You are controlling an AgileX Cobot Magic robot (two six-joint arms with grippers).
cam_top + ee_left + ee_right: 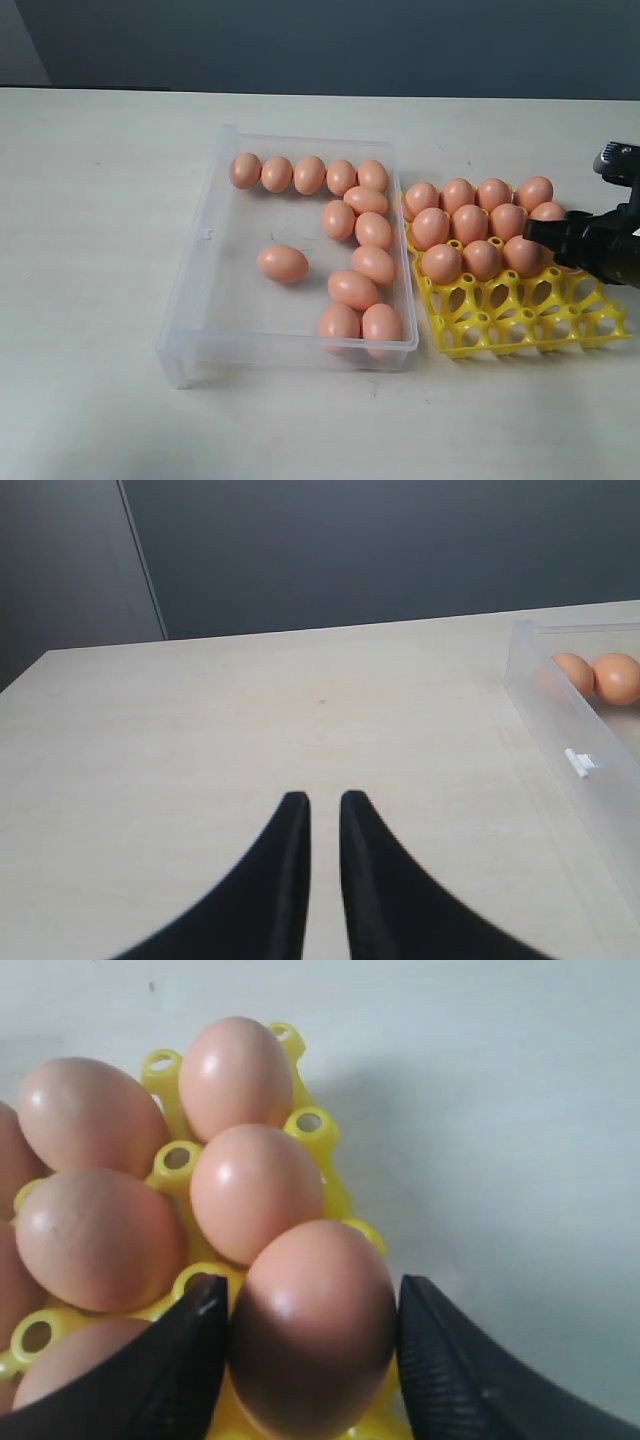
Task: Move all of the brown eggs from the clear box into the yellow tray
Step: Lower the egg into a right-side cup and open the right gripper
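Pale surface (90,300) carries clear box (192,285) and yellow tray (520,312). Right pincer (310,1288) pinches one brown egg (315,1345) at tray edge; left pincer (323,800) pressed nearly together.

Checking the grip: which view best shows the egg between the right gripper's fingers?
Right wrist view: the egg sits close-up between both fingers. Exterior view: the right gripper hides it. Left wrist view: absent.

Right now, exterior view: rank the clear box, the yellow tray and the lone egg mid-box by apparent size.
1. clear box, largest.
2. yellow tray, clearly smaller.
3. lone egg, smallest by far.
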